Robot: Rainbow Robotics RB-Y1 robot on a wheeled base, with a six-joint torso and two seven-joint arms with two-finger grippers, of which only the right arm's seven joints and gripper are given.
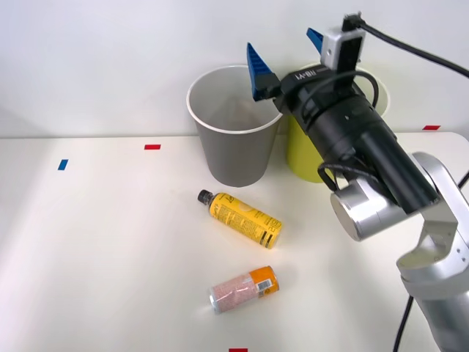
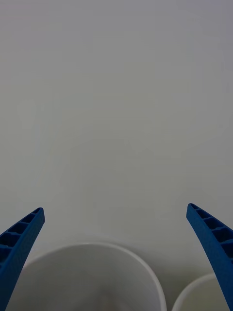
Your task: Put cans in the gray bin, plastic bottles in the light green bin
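Note:
My right gripper (image 1: 282, 44) (image 2: 115, 209) is open and holds nothing; it hangs above the back of the table, over the gap between the two bins, facing the wall. The gray bin (image 1: 234, 139) (image 2: 92, 249) stands upright under its left finger. To its right, half hidden by my arm, is the light green bin (image 1: 302, 158) (image 2: 194, 292). A yellow plastic bottle (image 1: 240, 218) with a black cap lies on its side in front of the gray bin. Nearer the front edge lies a speckled pink can (image 1: 244, 289) with an orange band.
Small tape marks sit on the white table: red (image 1: 152, 147), blue (image 1: 62, 164), red (image 1: 431, 127) and red (image 1: 238, 350). A plain white wall rises right behind the bins. A black cable (image 1: 418, 50) runs off from the wrist to the right.

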